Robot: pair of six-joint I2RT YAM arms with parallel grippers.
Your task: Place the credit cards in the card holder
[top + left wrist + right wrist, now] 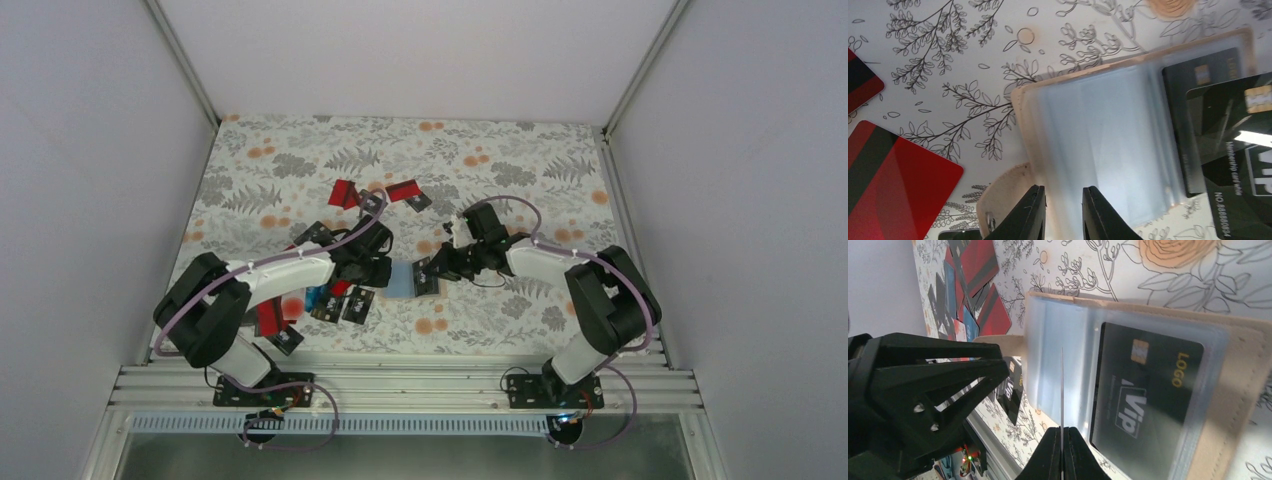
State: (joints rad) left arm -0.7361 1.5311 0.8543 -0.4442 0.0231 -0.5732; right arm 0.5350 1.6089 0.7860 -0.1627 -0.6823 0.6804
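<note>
Inserting: glossy black plastic card (1233,145) pinched in right pincer (1062,435) over open tan card holder (1020,107), left pincer (1063,191) slightly spread astride its edge; next, aligning with empty pocket (1098,130).

Tablecloth (500,150) white, grey fern print, orange flowers. Card holder (1020,107) tan outside, pockets frosted grey-blue. Black VIP card (1238,165): white lettering, gold chip. Pocketed black card (1148,385): gold LOGO. Red cards (345,193) at holder's 8 and 11 o'clock, dark stripe; few blue cards (950,285)
</note>
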